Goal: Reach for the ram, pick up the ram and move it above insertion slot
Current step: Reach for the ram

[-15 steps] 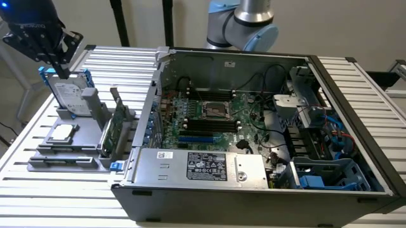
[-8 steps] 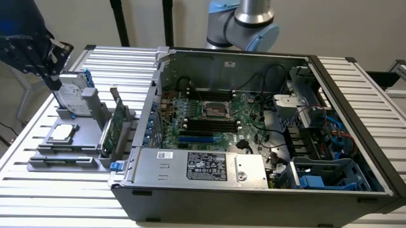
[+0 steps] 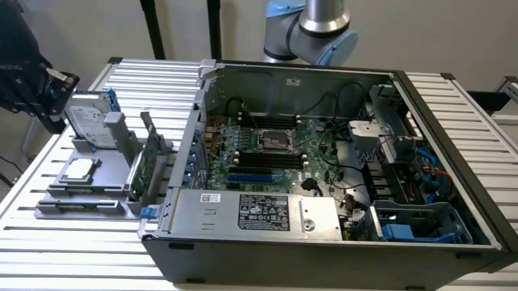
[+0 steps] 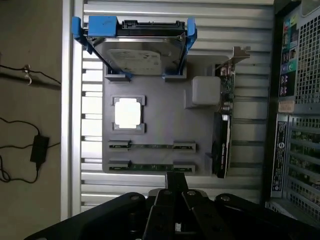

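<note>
We are holding our arm (image 3: 314, 27) up, its grey and blue joint showing at the exterior view's top. We are pointing our gripper (image 4: 176, 182) downward, its dark fingers (image 4: 162, 212) pressed shut together.

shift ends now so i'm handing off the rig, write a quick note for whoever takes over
Gripper: shut, holding nothing, at the edge of the grey tray, close to the ram.
Ram: lying in its holder on the tray, with a second strip parallel beside it.
Done: the gripper is near the ram; no grasp yet.
Left: pick up the ram and bring it above the memory slots inside the open case.
</note>
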Controlling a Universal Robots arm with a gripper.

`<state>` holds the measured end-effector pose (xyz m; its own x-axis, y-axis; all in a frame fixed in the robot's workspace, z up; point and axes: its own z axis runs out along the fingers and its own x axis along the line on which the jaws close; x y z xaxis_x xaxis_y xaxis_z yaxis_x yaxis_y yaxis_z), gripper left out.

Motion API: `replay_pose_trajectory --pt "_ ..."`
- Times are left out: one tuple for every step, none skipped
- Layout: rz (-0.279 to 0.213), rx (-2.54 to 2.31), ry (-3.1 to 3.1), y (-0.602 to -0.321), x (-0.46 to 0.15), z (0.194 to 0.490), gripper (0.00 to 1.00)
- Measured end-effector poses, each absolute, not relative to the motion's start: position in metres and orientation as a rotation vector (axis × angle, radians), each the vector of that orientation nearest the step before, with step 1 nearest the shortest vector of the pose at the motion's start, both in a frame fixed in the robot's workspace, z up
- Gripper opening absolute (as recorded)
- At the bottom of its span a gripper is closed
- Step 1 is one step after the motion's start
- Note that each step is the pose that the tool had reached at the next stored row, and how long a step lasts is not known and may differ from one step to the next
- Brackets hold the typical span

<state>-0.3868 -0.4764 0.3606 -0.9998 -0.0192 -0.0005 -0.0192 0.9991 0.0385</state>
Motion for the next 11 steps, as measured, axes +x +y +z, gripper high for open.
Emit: replay_pose_trajectory --pt "0.061 -0.03 3.141 -0.48 -0.388 0.359 0.11" --pt "0.06 -0.03 3.141 -0.484 -0.389 0.358 0.11" --pt "0.061 -0.03 3.141 -0.487 -0.39 0.357 0.11" --pt "0.061 -0.03 3.141 -0.49 -0.392 0.355 0.11" --pt "0.061 -0.03 3.141 -0.493 -0.393 0.354 0.11" --pt "0.061 -0.03 3.141 -0.496 -0.395 0.354 0.11" --pt "0.06 -0.03 3.141 -0.498 -0.396 0.353 0.11" --pt "0.06 -0.03 3.141 -0.499 -0.396 0.353 0.11" --pt "0.061 -0.03 3.141 -0.499 -0.397 0.353 0.11" --pt "0.061 -0.03 3.141 -0.499 -0.397 0.353 0.11" --pt "0.061 -0.03 3.141 -0.499 -0.396 0.353 0.11"
